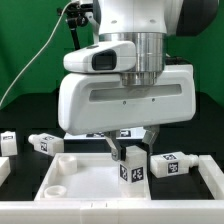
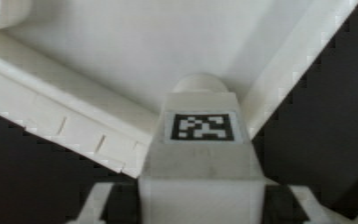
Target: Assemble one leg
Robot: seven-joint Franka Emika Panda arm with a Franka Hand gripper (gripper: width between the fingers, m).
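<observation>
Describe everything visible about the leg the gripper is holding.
The leg is a small white block-shaped peg, plastic by its look, with a black-and-white square tag on the face toward the exterior camera; the wrist view shows another tag on it. It stands upright, clamped near its upper end between the fingers of the gripper. Its lower end is at the large white panel; whether it touches cannot be told. Similar legs lie to either side of it on the dark table.

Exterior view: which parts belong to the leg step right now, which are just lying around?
In play:
- the leg in the gripper
- the square panel under it

Lying about:
- spare leg, the exterior view's right
- two spare legs, the exterior view's left
</observation>
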